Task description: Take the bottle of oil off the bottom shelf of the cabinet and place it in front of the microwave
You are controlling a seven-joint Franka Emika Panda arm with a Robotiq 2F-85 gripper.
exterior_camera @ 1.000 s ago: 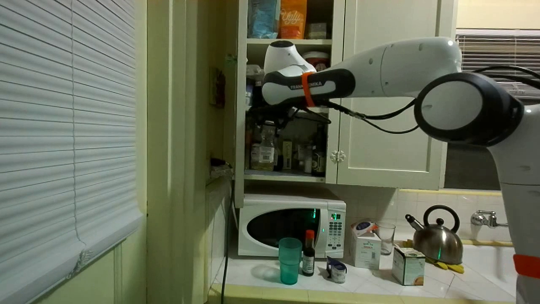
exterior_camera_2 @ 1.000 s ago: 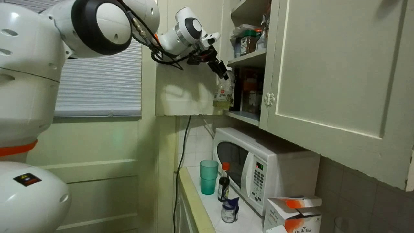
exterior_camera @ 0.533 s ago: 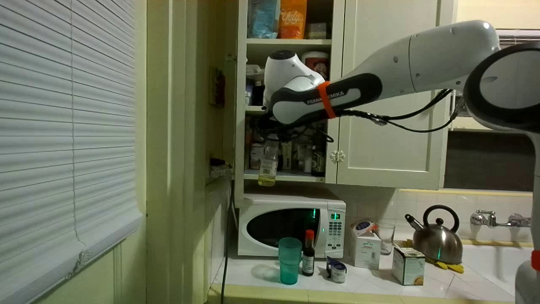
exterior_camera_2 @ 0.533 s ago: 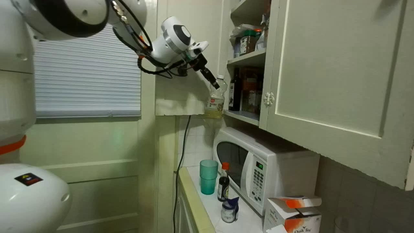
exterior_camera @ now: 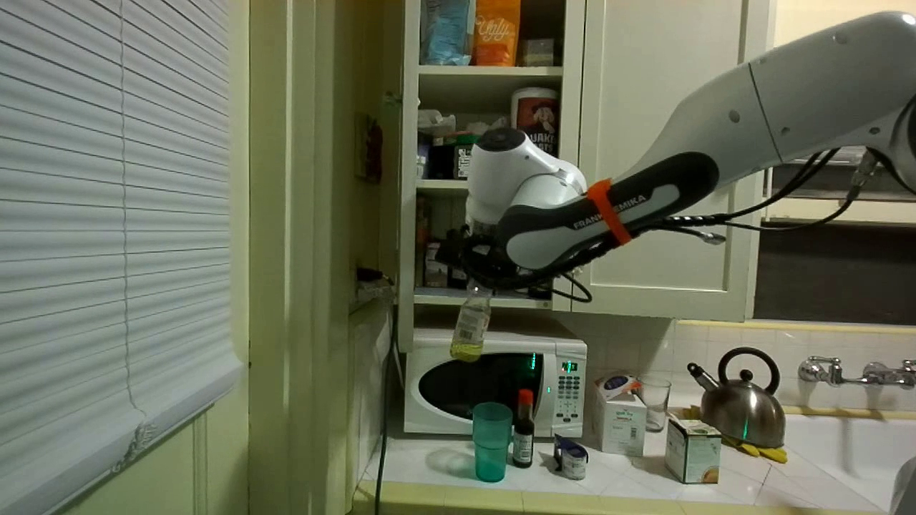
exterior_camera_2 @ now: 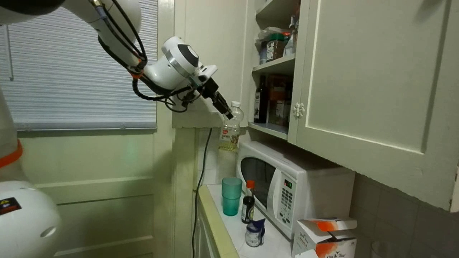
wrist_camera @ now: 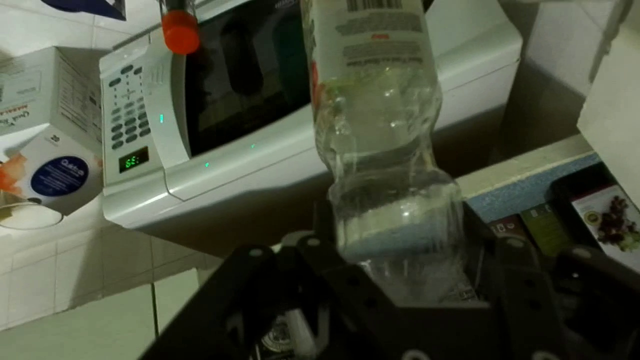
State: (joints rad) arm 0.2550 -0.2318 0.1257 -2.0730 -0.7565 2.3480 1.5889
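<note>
"Where is the bottle of oil (exterior_camera_2: 229, 136) held?"

"Outside the cabinet (exterior_camera: 574, 43), in the air and slightly tilted, with its base near the upper front of the microwave (exterior_camera_2: 322, 190); exactly how near cannot be judged."

"And how is the end effector (wrist_camera: 400, 230) set?"

"Clamped on the bottle below its cap (exterior_camera_2: 235, 104). In the wrist view the fingers (wrist_camera: 477, 230) are dark and blurred, but one can be made out on each side of the clear plastic."

"Is the bottle shown whole?"

"In an exterior view its upper part is covered by the arm (exterior_camera: 730, 136); in the wrist view its base is cut off by the top edge."

"What else is obscured around the microwave?"

"Above it, the bottom shelf (exterior_camera: 438, 300) is partly hidden by the arm. On the surface (exterior_camera: 429, 465) in front of it, the teal cup (exterior_camera: 491, 443) is plainly seen, while the red-capped bottle (wrist_camera: 180, 31) is cut off in the wrist view. Beside it, the tea box (exterior_camera_2: 319, 236) is cut off in an exterior view."
</note>
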